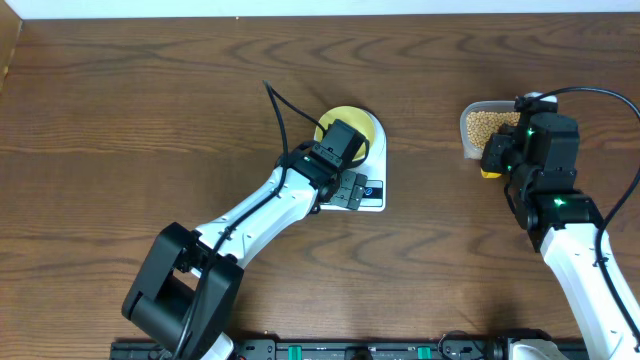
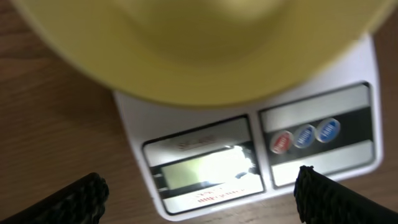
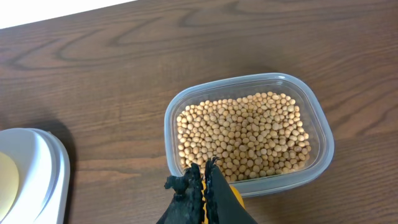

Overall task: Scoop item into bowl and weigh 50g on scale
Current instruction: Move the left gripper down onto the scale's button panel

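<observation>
**Clerk:** Entry one, left gripper (image 2: pixel 199 183). Condition?

**Checker:** Fingers (image 2: pixel 74 202) spread wide, nothing between them. It hangs over the front edge of the scale.

**Clerk:** Nearest item under it?

**Checker:** Scale (image 2: pixel 180 118), white, rectangular, directly below the fingertips. The grey display (image 2: pixel 205 168) sits between the two fingers, its reading washed out by glare. Three round buttons (image 2: pixel 304 135) sit beside the display, one red and two blue.

**Clerk:** Next out?

**Checker:** Bowl (image 2: pixel 205 50), pale yellow, standing on the scale just ahead of the fingertips. It is blurred from the wrist and partly covered by the gripper from overhead, so its contents cannot be told.

**Clerk:** Entry two, right gripper (image 3: pixel 200 183)?

**Checker:** Fingers pressed together, empty, above a yellow scoop (image 3: pixel 235 200). Only a small part of the scoop shows, right beneath them.

**Clerk:** Nearest to that one?

**Checker:** Container (image 3: pixel 324 134), clear plastic with rounded corners, on the wooden table (image 3: pixel 93 74) just ahead of and below the fingertips. Contents: beans (image 3: pixel 242 134), small, round and tan, covering its whole floor.

**Clerk:** Farthest?

**Checker:** A corner of the scale and a sliver of the bowl, well off to that gripper's left.
</observation>
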Robot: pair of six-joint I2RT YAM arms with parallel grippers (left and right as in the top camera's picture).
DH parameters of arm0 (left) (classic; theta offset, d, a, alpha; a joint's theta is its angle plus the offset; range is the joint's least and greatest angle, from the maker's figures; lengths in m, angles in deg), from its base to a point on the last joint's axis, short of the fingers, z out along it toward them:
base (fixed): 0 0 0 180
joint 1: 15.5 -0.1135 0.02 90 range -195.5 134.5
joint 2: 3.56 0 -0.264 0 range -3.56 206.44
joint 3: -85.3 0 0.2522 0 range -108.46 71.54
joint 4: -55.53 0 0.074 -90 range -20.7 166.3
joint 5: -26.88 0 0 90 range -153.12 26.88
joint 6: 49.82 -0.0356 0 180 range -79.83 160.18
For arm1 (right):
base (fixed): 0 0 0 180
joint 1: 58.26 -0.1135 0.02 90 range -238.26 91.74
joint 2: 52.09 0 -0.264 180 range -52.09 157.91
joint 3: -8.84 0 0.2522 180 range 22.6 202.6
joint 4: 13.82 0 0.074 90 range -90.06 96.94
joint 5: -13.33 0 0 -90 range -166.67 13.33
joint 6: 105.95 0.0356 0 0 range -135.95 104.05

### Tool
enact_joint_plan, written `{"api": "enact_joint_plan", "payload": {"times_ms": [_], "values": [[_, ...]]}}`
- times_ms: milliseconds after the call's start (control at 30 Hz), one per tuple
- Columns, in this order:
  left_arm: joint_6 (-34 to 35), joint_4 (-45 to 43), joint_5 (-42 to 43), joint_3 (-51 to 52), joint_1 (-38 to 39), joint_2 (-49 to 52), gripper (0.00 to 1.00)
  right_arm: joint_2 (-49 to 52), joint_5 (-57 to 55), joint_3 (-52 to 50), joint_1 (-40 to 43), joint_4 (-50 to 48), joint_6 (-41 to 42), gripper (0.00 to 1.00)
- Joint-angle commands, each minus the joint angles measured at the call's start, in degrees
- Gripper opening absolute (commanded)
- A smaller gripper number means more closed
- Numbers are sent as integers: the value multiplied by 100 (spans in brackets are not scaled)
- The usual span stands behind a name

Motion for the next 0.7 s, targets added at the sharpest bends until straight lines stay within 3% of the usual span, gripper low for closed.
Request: {"api": "enact_joint_plan", "payload": {"times_ms": [0,667], "values": [[387,-31,-485,22,2,0,98,26,-103,74,35,-13,-107,1],[382,-136,-483,22,328,227,98,26,-103,74,37,-15,-107,1]]}}
